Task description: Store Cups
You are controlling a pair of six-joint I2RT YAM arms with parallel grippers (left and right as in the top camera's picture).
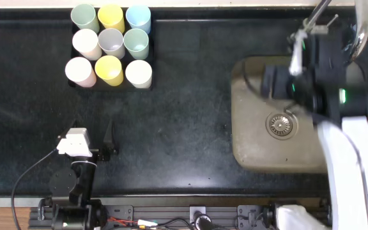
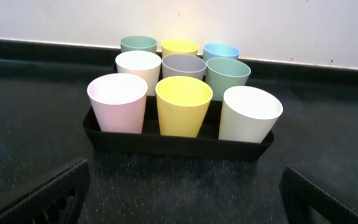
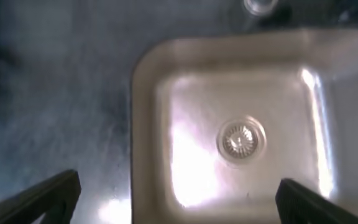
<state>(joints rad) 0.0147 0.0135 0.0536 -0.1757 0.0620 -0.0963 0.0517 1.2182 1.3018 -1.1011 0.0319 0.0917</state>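
Note:
A black tray [image 2: 173, 144] holds several upright cups in three rows. The row nearest my left gripper is a pink cup [image 2: 117, 102], a yellow cup [image 2: 183, 106] and a tilted white cup [image 2: 248, 114]. In the top view the tray [image 1: 153, 57] sits at the counter's far left. My left gripper [image 1: 93, 132] rests low on the counter in front of the tray, open [image 2: 185, 183] with nothing between its fingers. My right gripper [image 1: 265, 80] hangs above the sink [image 3: 160, 124], also open [image 3: 179, 196] with nothing in it.
The steel sink [image 1: 254, 150] with its drain [image 1: 282, 124] is set in the dark counter at the right. A faucet [image 1: 318, 16] stands behind it. A white casing covers the right arm [image 1: 350, 166]. Bare counter [image 1: 184, 128] lies between tray and sink.

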